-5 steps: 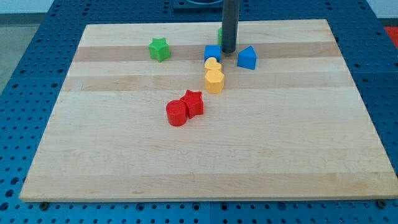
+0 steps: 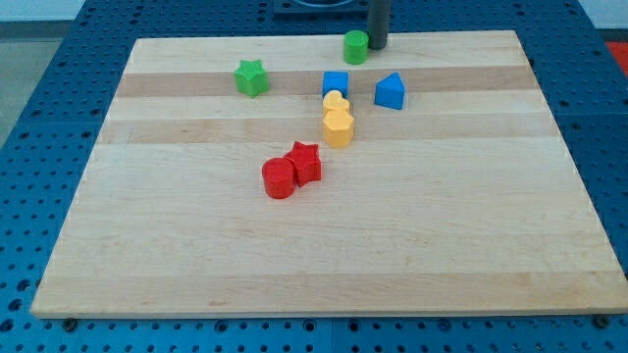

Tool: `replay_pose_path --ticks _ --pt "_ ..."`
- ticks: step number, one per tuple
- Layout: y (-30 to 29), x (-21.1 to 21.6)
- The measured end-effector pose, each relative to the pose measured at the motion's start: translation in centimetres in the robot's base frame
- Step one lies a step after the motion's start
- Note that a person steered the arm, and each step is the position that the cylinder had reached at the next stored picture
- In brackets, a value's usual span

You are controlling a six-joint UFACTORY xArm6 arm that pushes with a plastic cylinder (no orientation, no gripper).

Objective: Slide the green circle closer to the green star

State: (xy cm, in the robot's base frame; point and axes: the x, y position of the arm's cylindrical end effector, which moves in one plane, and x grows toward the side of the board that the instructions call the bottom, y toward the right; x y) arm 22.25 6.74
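My tip [image 2: 378, 46], a bare rod end effector holding nothing, touches the green circle [image 2: 355, 46] at its 3 o'clock; green star [image 2: 252, 77] lies toward 8 o'clock on the worktop [image 2: 442, 226].

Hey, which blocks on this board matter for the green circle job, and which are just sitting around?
Job: green circle, green star, my tip just right of the circle.

Lying about: blue cube, blue block, two yellow blocks, red star, red cylinder.

I count two green blocks [image 2: 252, 77], two blue [image 2: 336, 84], two red [image 2: 279, 178] and seemingly two yellow [image 2: 338, 126] on my board [image 2: 471, 226].
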Motion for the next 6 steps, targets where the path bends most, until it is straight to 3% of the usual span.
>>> replay_pose_path --ticks 2,6 --pt "-5.0 4.1" --pt "-9.3 1.5"
